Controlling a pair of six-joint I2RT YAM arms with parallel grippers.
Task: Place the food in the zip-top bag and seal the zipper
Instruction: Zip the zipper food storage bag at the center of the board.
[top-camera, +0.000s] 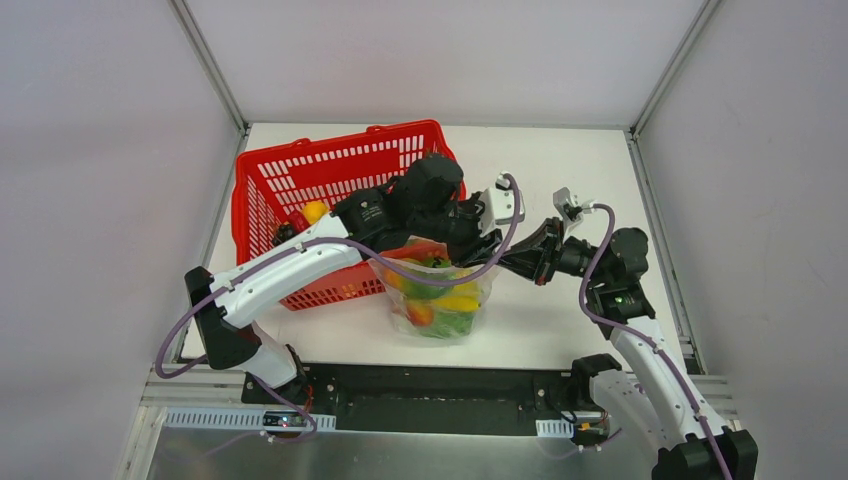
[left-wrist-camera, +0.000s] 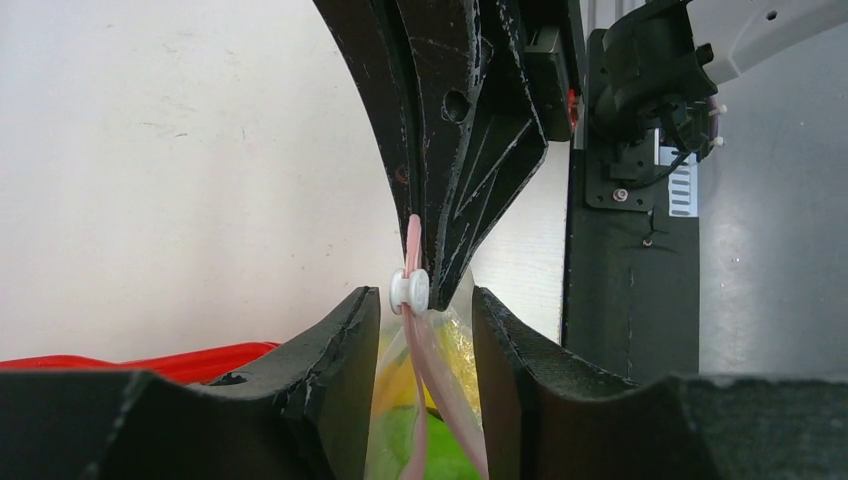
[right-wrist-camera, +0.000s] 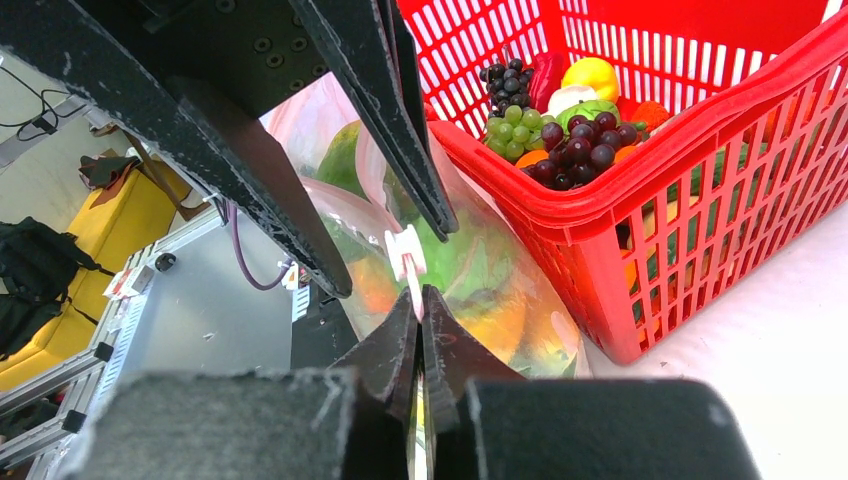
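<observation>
The zip-top bag (top-camera: 445, 322) stands in front of the basket, holding yellow, green and orange food (top-camera: 440, 296). Its pink zipper (left-wrist-camera: 413, 240) runs upward, with a white slider (left-wrist-camera: 409, 290) on it. My right gripper (right-wrist-camera: 420, 300) is shut on the pink strip just beside the slider (right-wrist-camera: 405, 250); in the top view it (top-camera: 497, 262) reaches in from the right. My left gripper (left-wrist-camera: 425, 300) is open, its fingers either side of the strip just below the slider, touching neither. In the top view it (top-camera: 470, 235) sits over the bag's mouth.
A red mesh basket (top-camera: 340, 140) stands behind and left of the bag in the top view, but right of it in the right wrist view (right-wrist-camera: 600, 215). It holds grapes (right-wrist-camera: 560, 145) and other toy food. White table lies to the right of the bag; walls enclose three sides.
</observation>
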